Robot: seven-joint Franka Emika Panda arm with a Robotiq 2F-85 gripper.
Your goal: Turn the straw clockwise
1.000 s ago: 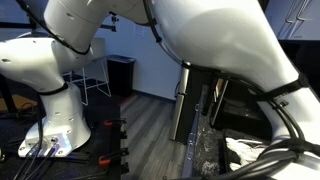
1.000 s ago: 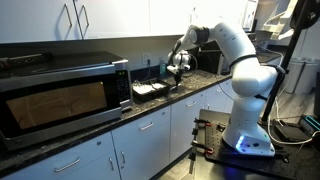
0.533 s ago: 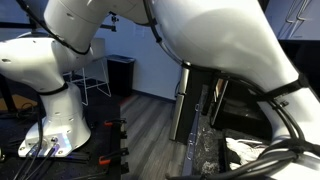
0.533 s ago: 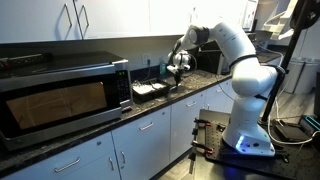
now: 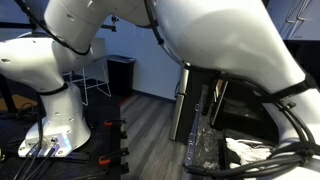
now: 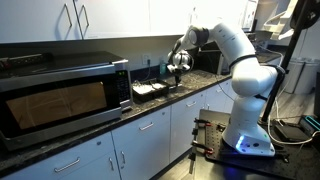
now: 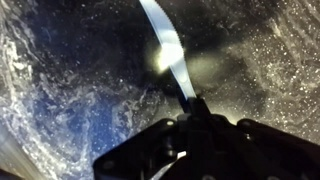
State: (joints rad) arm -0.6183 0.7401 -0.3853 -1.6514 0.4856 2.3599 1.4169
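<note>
In the wrist view a pale flat straw (image 7: pixel 168 50) runs from the top of the picture down to my gripper (image 7: pixel 196 103). The dark fingers are closed together around its lower end. The straw stands over a dark speckled surface (image 7: pixel 70 90) and throws a blurred shadow to its right. In an exterior view my gripper (image 6: pixel 177 66) hangs over the far end of the kitchen counter (image 6: pixel 150 108), just beyond a black tray (image 6: pixel 150 90). The straw is too small to make out there. In an exterior view (image 5: pixel 200 40) my own white arm fills most of the picture.
A large microwave (image 6: pixel 60 95) stands on the counter, with white cabinets above and below. My base (image 6: pixel 245 135) stands on a raised black plate beside the counter. The same white base (image 5: pixel 50 110) with cables stands on the black plate in the other exterior view.
</note>
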